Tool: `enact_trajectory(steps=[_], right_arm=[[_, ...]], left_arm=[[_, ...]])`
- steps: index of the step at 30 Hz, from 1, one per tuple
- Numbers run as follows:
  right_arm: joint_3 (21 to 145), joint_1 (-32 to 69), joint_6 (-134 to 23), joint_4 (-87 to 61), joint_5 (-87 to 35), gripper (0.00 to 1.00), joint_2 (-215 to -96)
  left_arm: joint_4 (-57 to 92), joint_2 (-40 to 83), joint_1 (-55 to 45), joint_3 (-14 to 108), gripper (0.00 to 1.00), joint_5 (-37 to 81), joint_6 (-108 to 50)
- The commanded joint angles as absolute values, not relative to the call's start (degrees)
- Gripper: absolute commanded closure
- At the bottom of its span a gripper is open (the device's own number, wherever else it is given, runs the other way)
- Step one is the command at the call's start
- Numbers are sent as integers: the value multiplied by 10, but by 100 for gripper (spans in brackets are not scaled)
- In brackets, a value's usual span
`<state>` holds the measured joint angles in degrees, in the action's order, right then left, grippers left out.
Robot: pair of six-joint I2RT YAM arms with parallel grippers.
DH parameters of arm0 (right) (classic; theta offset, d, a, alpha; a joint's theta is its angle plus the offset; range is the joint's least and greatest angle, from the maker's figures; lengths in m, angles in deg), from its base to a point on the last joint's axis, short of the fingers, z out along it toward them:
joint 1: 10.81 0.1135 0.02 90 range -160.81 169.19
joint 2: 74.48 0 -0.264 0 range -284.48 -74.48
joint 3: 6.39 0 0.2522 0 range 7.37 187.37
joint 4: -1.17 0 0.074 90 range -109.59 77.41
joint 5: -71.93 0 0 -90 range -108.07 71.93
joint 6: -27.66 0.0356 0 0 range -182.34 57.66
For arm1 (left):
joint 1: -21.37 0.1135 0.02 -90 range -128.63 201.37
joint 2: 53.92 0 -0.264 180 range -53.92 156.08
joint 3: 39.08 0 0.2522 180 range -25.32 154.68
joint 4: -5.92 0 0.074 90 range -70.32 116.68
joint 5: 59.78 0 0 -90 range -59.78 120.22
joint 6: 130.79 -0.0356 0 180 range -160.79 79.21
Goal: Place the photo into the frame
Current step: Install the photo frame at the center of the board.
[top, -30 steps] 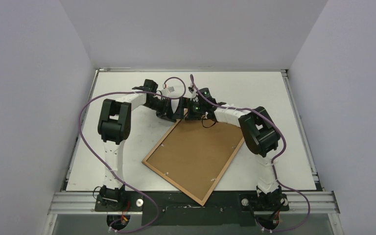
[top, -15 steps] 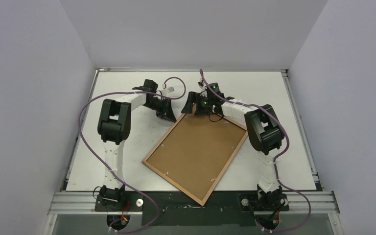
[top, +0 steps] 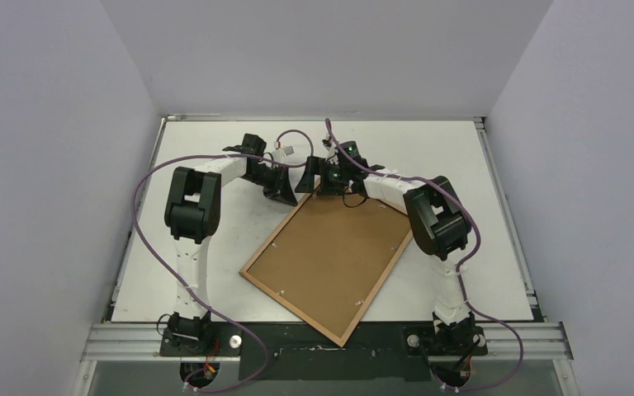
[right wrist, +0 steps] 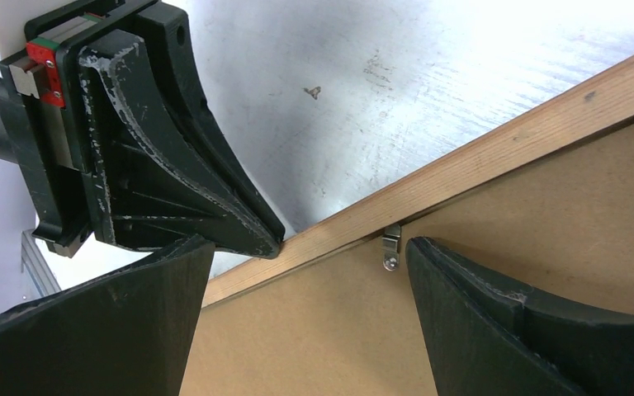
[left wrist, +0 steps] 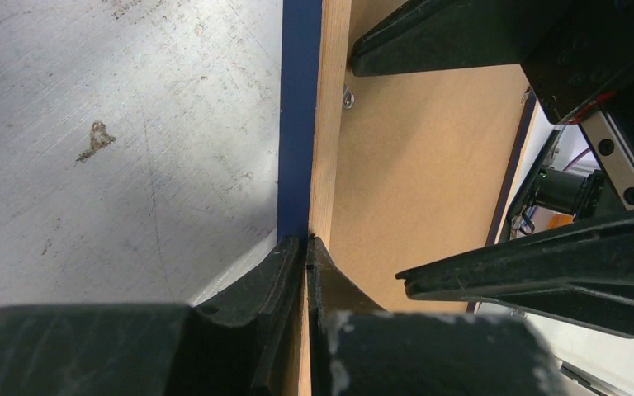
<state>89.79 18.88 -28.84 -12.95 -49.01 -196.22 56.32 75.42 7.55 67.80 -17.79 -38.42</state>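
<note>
The frame (top: 290, 307) lies wood-brown side up on the table, turned at an angle, with a plain brown backing board (top: 330, 256) inside it. My left gripper (top: 287, 194) is shut on the frame's far-left edge. In the left wrist view its jaws (left wrist: 305, 241) pinch the rim, with the dark blue side (left wrist: 299, 124) to the left and the wood side to the right. My right gripper (top: 312, 177) is open just above the frame's far corner. In the right wrist view (right wrist: 312, 244) it straddles the backing board (right wrist: 495, 206) near a small metal clip (right wrist: 390, 247). The photo is out of view.
The white table (top: 462, 165) is scuffed, with walls on three sides. The frame's near corner hangs over the table's front rail (top: 545, 338). The two grippers are close together at the frame's far corner. Purple cables (top: 144, 239) loop from both arms.
My right gripper drew back from the frame's far corner, then shifted a little left towards my left gripper. The left gripper has kept its hold on the frame's edge.
</note>
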Motion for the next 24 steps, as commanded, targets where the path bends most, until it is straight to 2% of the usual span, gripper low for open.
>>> enact_trajectory(steps=[1,24], right_arm=[[910,192,-280,-99,-500,9,-1966],[883,199,-234,-64,-531,7,-1956]], left_arm=[[564,746,72,664,96,-129,-405],[564,743,72,667,96,-128,-405]])
